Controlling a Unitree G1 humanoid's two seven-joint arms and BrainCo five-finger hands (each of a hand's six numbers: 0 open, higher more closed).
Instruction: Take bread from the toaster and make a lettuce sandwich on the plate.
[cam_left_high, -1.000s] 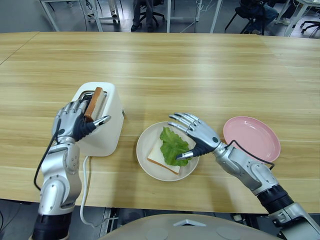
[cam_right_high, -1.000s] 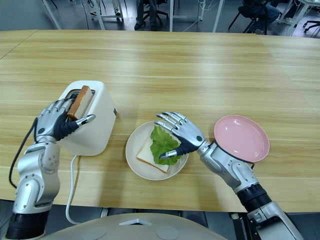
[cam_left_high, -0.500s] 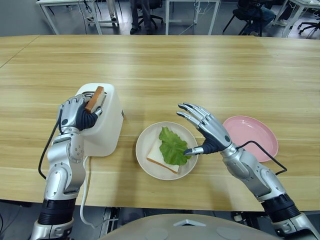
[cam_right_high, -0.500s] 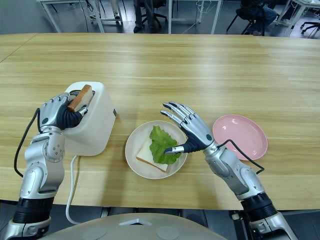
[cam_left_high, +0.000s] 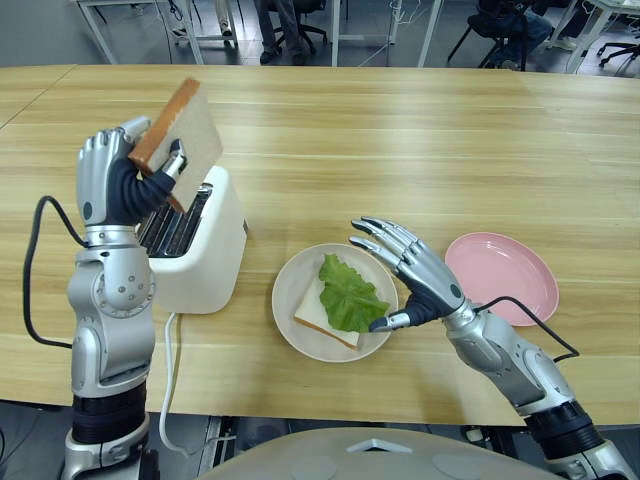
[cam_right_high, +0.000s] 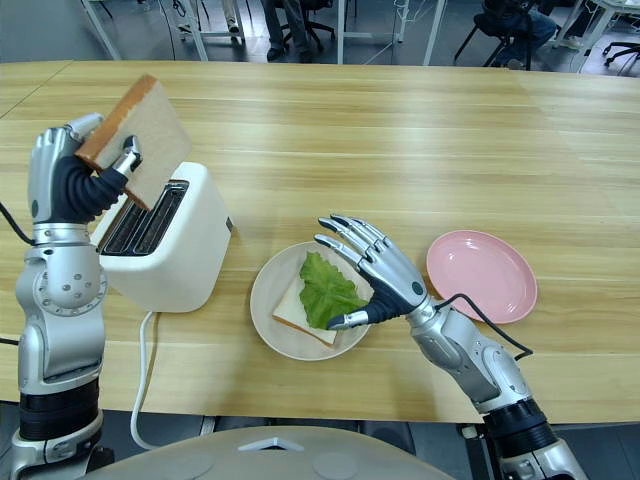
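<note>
1. The left hand (cam_left_high: 112, 185) is raised above the white plastic toaster (cam_left_high: 205, 262), fingers clamped around the lower corner of a brown-crusted slice of toasted bread (cam_left_high: 186, 124), which is tilted and clear of the slots.
2. The right eye view shows the toaster's two dark slots (cam_right_high: 147, 226) more fully, just below the slice.
3. A round cream plate (cam_left_high: 287, 312) sits beside the toaster on the light wooden table (cam_left_high: 400, 130), holding a white bread slice (cam_left_high: 311, 316) topped with a green lettuce leaf (cam_left_high: 350, 297).
4. The right hand (cam_left_high: 421, 272) hovers over the plate's right edge, fingers spread, holding nothing, thumb tip near the lettuce.
5. A round pink plate (cam_left_high: 502, 277) lies just right of that hand.
</note>
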